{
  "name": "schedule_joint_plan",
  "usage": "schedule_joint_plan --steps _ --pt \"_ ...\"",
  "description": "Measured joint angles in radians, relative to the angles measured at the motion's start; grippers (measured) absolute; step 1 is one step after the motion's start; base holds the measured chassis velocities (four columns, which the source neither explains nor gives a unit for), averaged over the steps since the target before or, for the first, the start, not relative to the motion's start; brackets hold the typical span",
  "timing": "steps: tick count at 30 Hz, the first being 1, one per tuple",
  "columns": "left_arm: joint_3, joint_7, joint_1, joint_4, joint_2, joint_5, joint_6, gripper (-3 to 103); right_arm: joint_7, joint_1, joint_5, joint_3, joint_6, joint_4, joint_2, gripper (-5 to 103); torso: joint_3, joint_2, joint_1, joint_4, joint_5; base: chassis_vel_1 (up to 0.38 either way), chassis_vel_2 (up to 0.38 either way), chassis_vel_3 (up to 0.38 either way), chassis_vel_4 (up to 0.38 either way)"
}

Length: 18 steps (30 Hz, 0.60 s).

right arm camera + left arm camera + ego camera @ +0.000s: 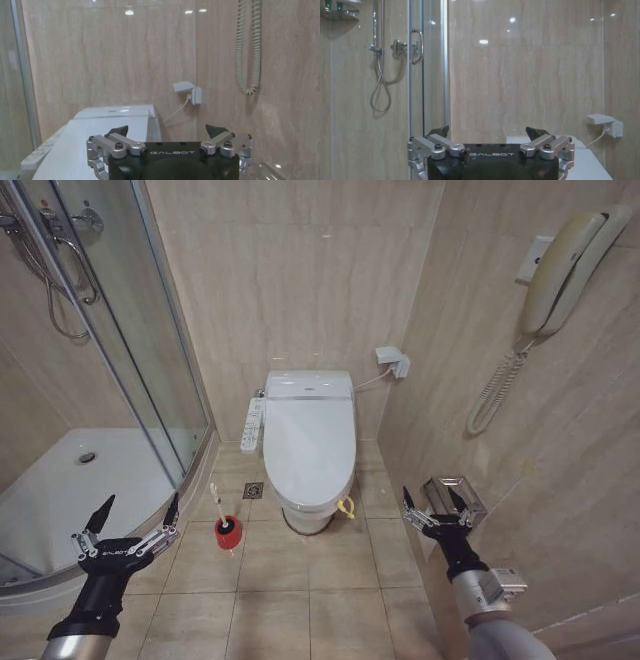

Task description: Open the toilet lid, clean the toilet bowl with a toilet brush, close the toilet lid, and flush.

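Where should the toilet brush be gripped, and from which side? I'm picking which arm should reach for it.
Probably the upper part of the toilet brush handle. It leans out of the red holder, on the floor left of the toilet bowl, top tilted toward the shower. Come from above and the left, where the open left gripper is nearer than the right gripper.

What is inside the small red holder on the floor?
The toilet brush stands in the red holder, handle leaning out. The lower part of its bristle head is hidden inside.

walls: beige tile | floor: beige tile | left: glass shower enclosure | right wall: handset phone
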Motion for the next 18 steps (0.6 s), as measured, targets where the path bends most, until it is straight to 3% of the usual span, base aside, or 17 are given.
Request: schedule_joint_plan --steps 18 --pt "0.000 0.000 0.000 0.000 0.000 0.000 0.000 100 -0.013 0.006 0.002 -0.011 -0.030 0.007 0.001 100 0.000 0.000 0.000 0.0000 0.0000 0.000 0.000 0.000 0.000"
